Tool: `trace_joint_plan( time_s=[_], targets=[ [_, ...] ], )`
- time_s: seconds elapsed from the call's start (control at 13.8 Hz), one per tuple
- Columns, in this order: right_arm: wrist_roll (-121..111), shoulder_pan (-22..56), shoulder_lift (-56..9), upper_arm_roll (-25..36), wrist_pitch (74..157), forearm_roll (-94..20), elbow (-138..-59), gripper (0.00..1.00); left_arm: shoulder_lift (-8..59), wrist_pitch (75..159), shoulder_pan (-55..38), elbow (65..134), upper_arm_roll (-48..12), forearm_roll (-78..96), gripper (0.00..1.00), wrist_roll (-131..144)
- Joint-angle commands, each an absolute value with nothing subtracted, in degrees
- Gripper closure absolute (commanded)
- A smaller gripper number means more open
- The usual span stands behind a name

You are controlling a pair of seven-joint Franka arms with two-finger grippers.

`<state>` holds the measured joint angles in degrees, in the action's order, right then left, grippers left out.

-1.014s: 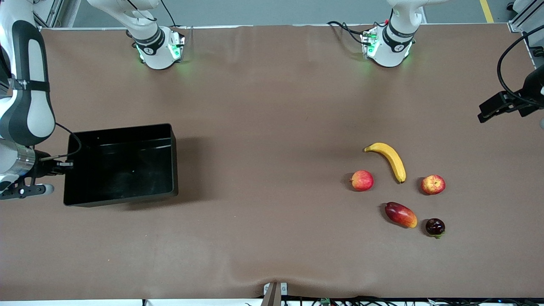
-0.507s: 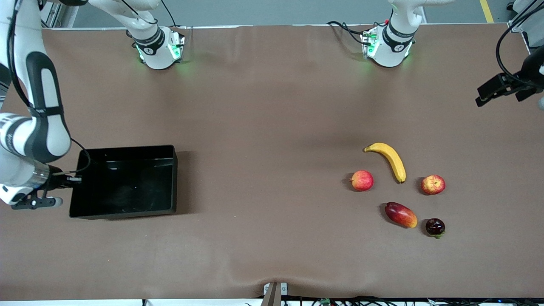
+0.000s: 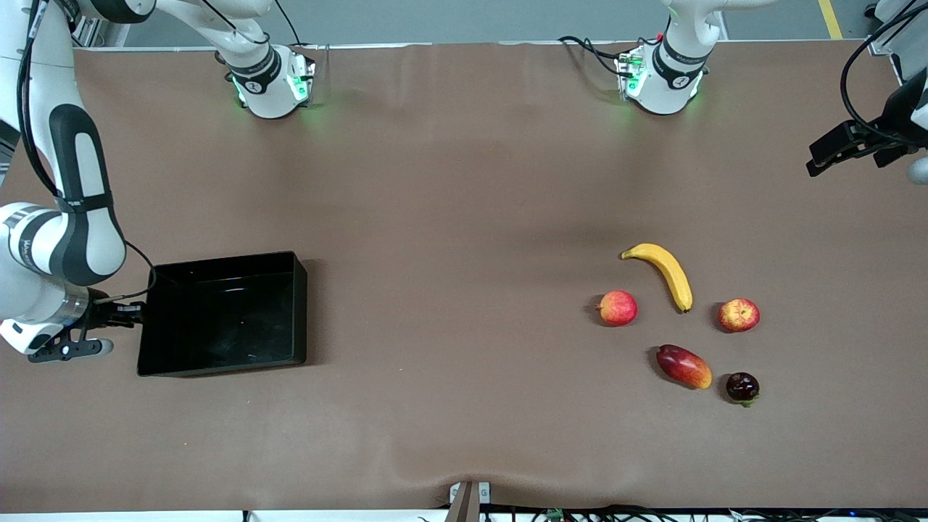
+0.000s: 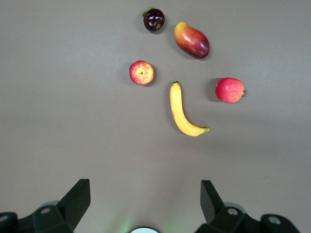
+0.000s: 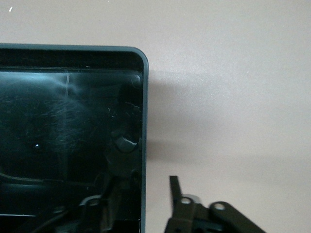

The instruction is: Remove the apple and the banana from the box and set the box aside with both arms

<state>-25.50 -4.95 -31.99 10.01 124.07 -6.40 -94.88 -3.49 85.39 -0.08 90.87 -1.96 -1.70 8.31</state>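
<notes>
Black box (image 3: 225, 315) sitting on table (image 3: 464, 217) at right arm's end, right gripper (image 5: 156, 204) straddling its wall, fingers parted, not clamping. Banana (image 3: 663, 272) and two apples (image 3: 618, 307) (image 3: 739, 315) lying at left arm's end. Left gripper (image 4: 146, 201) hovering above, spread wide, holding nothing.

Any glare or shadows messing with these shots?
Front view: green glow at both arm bases, soft shadows beside the fruits, black box glossy. Right wrist view: streaky reflections on the box floor. Left wrist view: even light, banana sharp.
</notes>
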Motion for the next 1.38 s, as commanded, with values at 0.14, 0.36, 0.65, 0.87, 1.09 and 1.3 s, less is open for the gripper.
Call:
trace_joint_plan(
  time_s=[0.14,0.36,0.65,0.87,1.09,1.3],
  targets=[
    [-25.93,-4.23,-26.91,8.88,117.54,-6.86,-94.22,0.0,-2.82,87.53,-0.35,91.14,-1.41,-0.79,0.0,7.56],
    [-25.58,-3.16,-21.9,8.79,110.5,-6.94,-93.43,0.0,-2.55,89.2,0.43,91.23,-1.23,-0.53,0.0,7.65],
    [-22.87,-0.54,-14.61,8.61,103.73,-7.38,-93.43,0.0,-2.55,89.65,0.62,91.41,-1.32,-0.35,0.0,7.73],
    [-16.89,2.98,-7.94,7.74,95.83,-7.29,-93.43,0.0,-2.11,90.61,0.35,92.11,-1.41,-0.26,0.0,7.91],
    [-7.16,0.63,-2.39,-1.19,87.22,-5.81,-91.77,0.0,-2.55,90.79,0.53,92.11,-1.49,-0.26,0.0,7.91],
    [0.52,-0.53,-2.11,-5.8,79.56,-3.69,-85.45,0.0,-2.99,90.62,0.26,92.64,-1.76,-0.35,0.0,8.44]
  ],
)
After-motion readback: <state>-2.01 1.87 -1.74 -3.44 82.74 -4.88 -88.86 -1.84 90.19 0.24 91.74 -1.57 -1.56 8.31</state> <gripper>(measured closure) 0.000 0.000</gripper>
